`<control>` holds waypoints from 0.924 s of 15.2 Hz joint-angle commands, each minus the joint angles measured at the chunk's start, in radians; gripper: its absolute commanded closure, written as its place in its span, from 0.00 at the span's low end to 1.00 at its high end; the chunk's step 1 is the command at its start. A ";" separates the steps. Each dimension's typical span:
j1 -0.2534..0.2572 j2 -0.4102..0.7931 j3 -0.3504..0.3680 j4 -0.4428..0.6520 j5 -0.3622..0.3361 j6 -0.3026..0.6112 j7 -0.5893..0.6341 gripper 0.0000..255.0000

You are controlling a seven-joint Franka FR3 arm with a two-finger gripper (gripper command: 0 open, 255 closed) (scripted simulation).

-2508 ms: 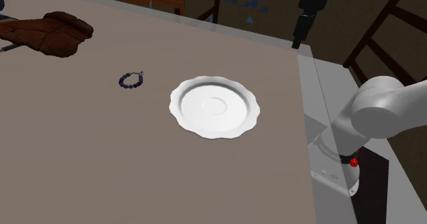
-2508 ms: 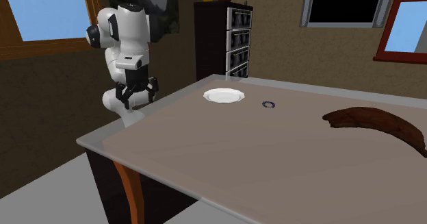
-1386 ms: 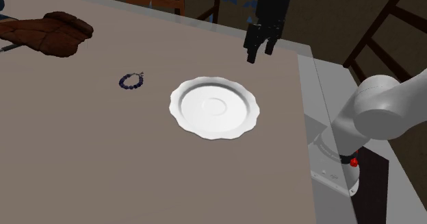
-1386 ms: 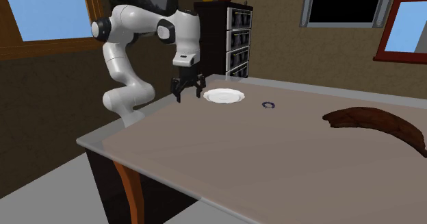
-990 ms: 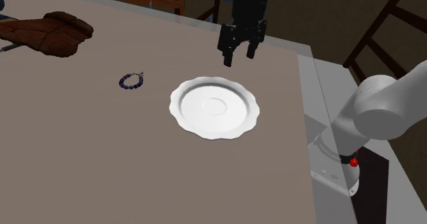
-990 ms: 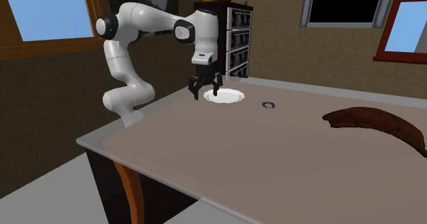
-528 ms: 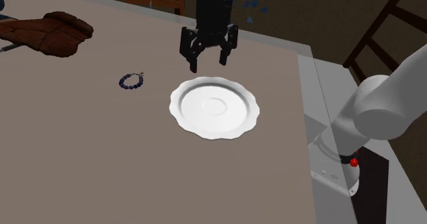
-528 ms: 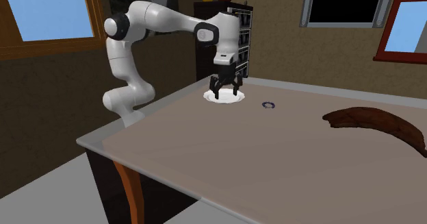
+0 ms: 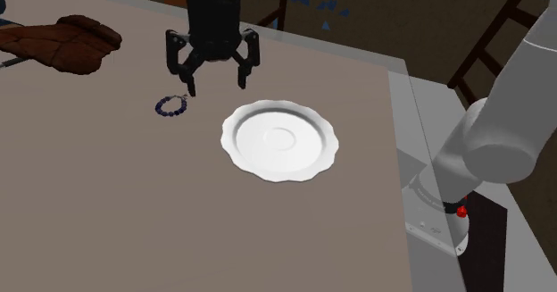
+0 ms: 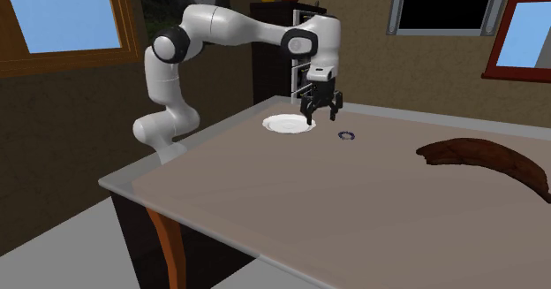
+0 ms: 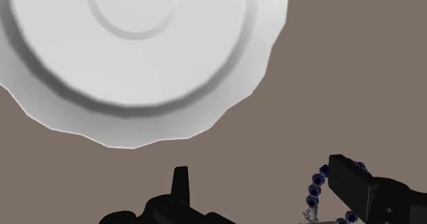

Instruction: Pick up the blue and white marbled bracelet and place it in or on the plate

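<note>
Shoulder view, upper middle: the gripper (image 9: 215, 86) hangs over the table (image 9: 107, 201), jaws spread wide and empty. The bracelet (image 9: 171, 104) lies flat on the table just below its left-hand finger, left of the white plate (image 9: 328, 147) and apart from it.

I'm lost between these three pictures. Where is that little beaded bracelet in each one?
Shoulder view: the bracelet lies on the table, to the left of the white plate, near the open claw.
Second exterior view: the bracelet is a small dark ring right of the plate.
Wrist view: the bracelet shows as dark blue beads beside one claw finger, apart from the plate.
Shared landmark: the white plate.
</note>
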 commanded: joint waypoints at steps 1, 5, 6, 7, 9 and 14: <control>0.037 0.094 0.010 0.099 -0.058 -0.012 0.076 0.00; 0.144 0.290 -0.003 0.350 -0.170 -0.079 0.194 0.00; 0.158 0.308 -0.008 0.377 -0.179 -0.087 0.202 0.00; 0.156 0.306 -0.009 0.361 -0.178 -0.073 0.203 0.00; 0.152 0.305 -0.010 0.331 -0.177 -0.045 0.203 0.00; 0.146 0.305 -0.012 0.269 -0.179 0.017 0.207 0.00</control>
